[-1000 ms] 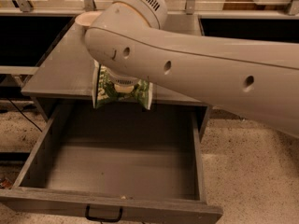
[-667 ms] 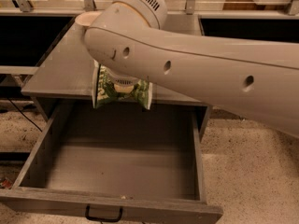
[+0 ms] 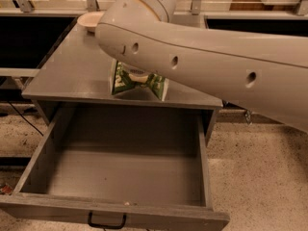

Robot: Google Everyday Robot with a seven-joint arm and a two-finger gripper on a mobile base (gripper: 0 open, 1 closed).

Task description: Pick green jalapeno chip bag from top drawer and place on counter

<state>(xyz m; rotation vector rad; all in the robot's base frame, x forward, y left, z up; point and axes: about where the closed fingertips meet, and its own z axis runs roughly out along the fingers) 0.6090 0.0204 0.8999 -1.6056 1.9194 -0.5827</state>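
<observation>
The green jalapeno chip bag point(image 3: 139, 83) stands upright at the front edge of the grey counter point(image 3: 72, 66), just behind the open top drawer point(image 3: 125, 177). I cannot tell whether it rests on the counter or hangs just above it. My gripper point(image 3: 137, 72) is at the bag's top, almost wholly hidden under my big beige arm point(image 3: 202, 66), which reaches in from the right. The drawer is pulled far out and nothing lies in it. Its black handle point(image 3: 107, 221) shows at the bottom.
A pale bowl point(image 3: 91, 19) sits at the counter's back left. Dark shelving flanks the counter on both sides. Pale speckled floor point(image 3: 260, 177) lies to the right of the drawer. A rail with posts runs along the back.
My arm and the bag have moved to the right and a little farther back over the counter. The drawer has stayed open.
</observation>
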